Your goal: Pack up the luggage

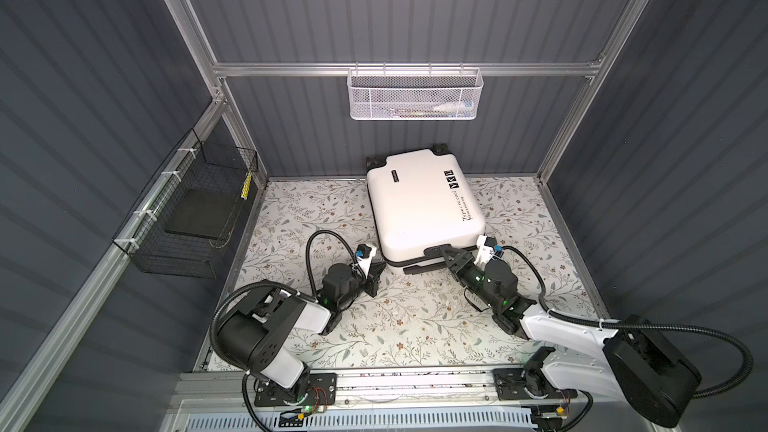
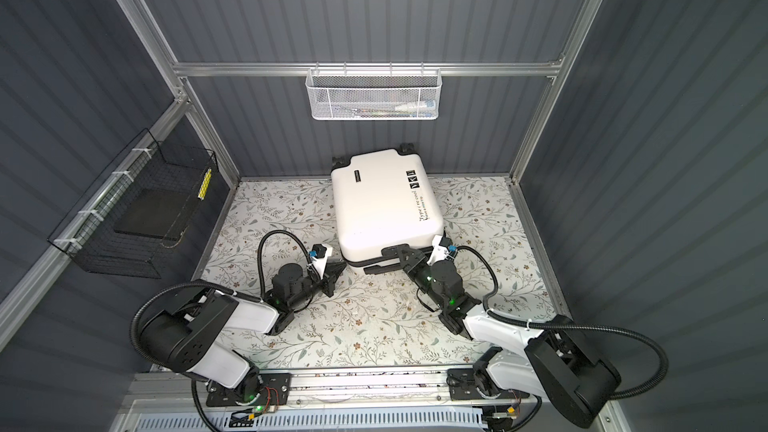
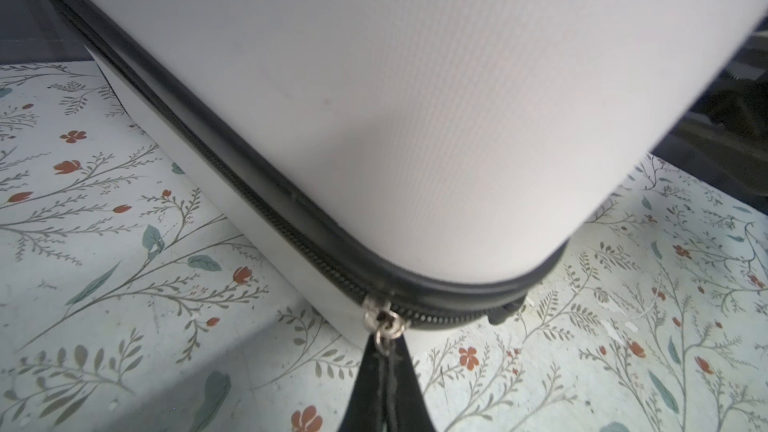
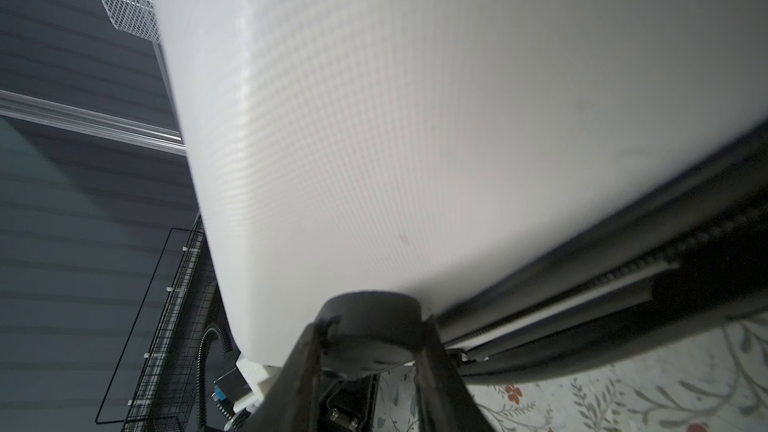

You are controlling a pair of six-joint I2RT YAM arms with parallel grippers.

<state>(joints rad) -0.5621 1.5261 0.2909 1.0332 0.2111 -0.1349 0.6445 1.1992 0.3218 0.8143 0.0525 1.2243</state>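
Observation:
The luggage is a white hard-shell suitcase lying flat and closed on the floral mat, wheels toward the back wall. My left gripper is at its near left corner. In the left wrist view the left gripper is shut on the silver zipper pull hanging from the black zipper band. My right gripper is at the near right edge. In the right wrist view its fingers clamp the rounded black handle under the white shell.
A white mesh basket holding small toiletries hangs on the back rail. A black wire basket with a dark flat item hangs on the left wall. The floral mat spreads between the arm bases and the suitcase.

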